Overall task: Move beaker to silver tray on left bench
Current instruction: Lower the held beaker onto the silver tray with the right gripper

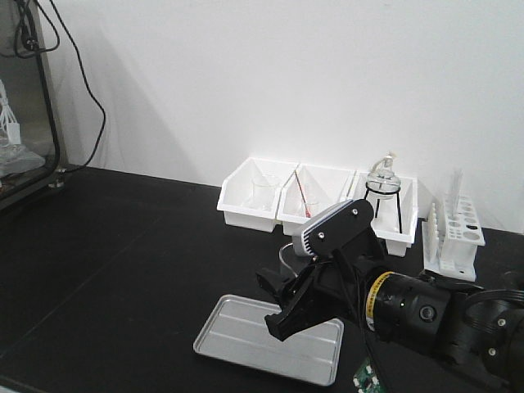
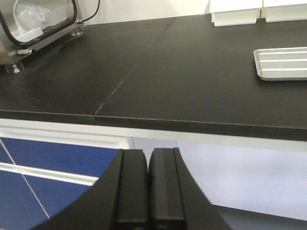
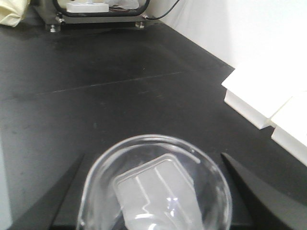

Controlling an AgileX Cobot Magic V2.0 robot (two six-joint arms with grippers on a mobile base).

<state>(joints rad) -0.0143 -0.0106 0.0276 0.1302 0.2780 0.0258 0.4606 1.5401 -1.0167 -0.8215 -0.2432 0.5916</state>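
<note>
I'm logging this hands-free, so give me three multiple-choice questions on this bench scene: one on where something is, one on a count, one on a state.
1. Where is the tray?
A) on the bench, in front of the bins
B) inside a bin
C) on the floor
2. How many white bins are there?
A) two
B) three
C) five
3. How is the left pincer?
A) wide open
B) gripping a cloth
C) shut, empty
Answers: 1 A, it lies flat on the black top, nearer the camera than the bins; 2 B, three stand side by side at the wall; 3 C, no gap shows and nothing is held.
</note>
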